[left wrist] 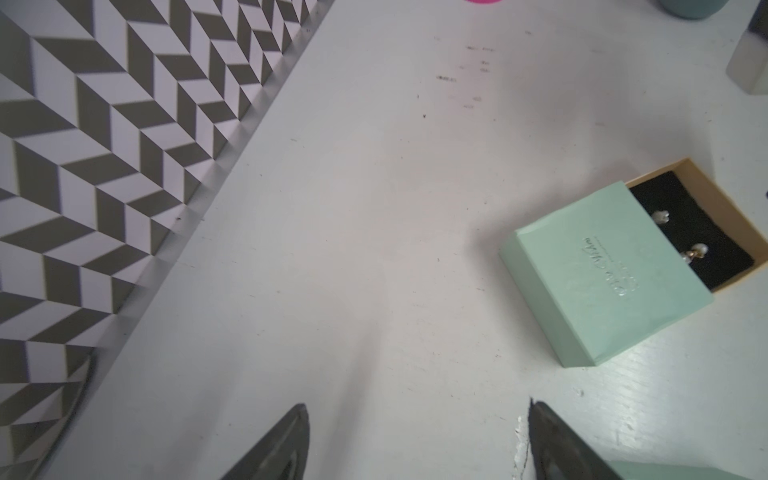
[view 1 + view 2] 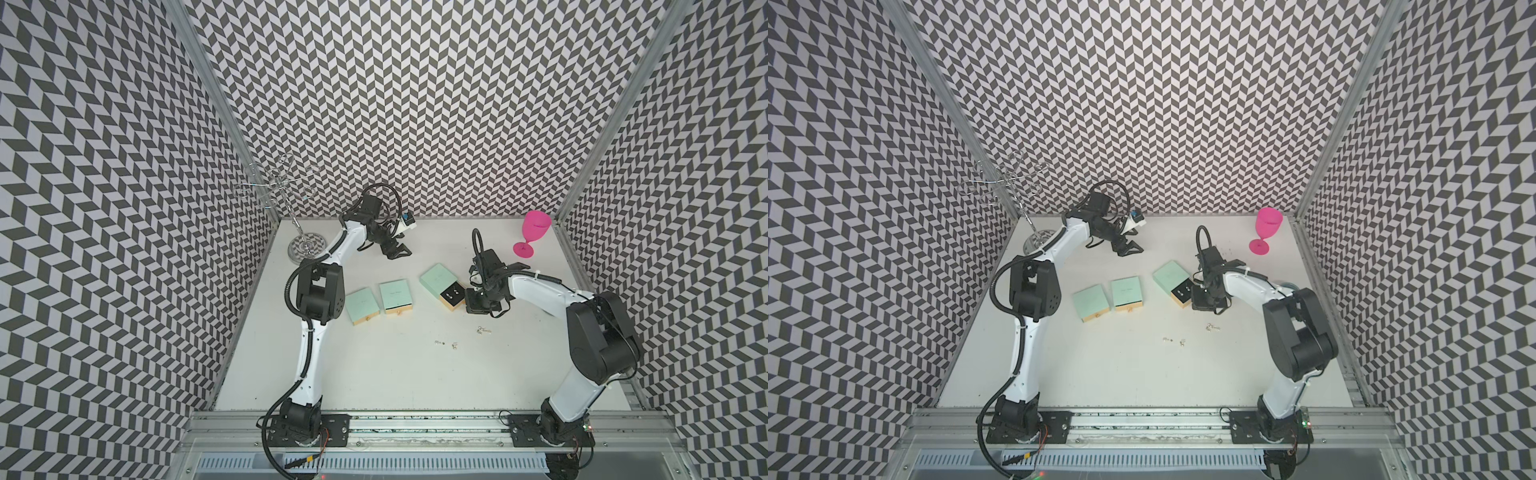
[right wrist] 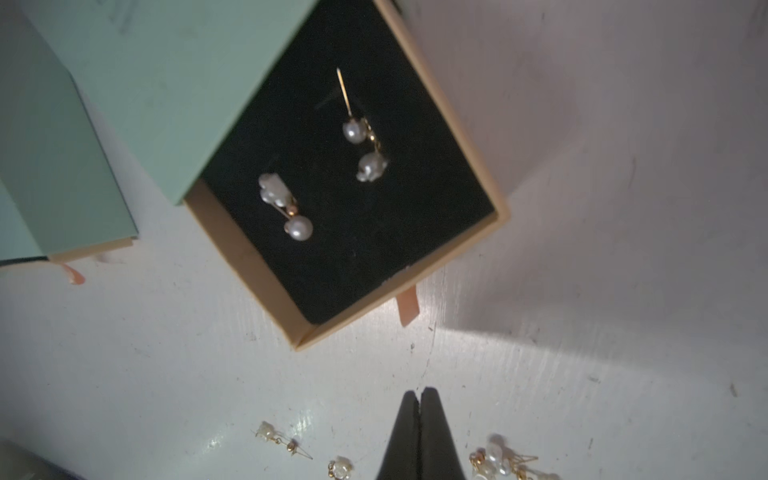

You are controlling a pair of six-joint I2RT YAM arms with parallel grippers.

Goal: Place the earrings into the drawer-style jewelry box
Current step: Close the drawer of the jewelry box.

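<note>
In the open drawer (image 3: 249,266) lie 2 earrings (image 3: 286,208); the right claw (image 3: 419,392) is clenched empty, the left claw (image 1: 417,403) released.

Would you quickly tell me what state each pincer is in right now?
Left pincer: open, holding nothing.
Right pincer: shut, holding nothing.

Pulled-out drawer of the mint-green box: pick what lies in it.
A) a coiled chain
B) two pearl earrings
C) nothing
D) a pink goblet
B: in the right wrist view, two pearl earrings lie on the dark lining inside the drawer.
</note>
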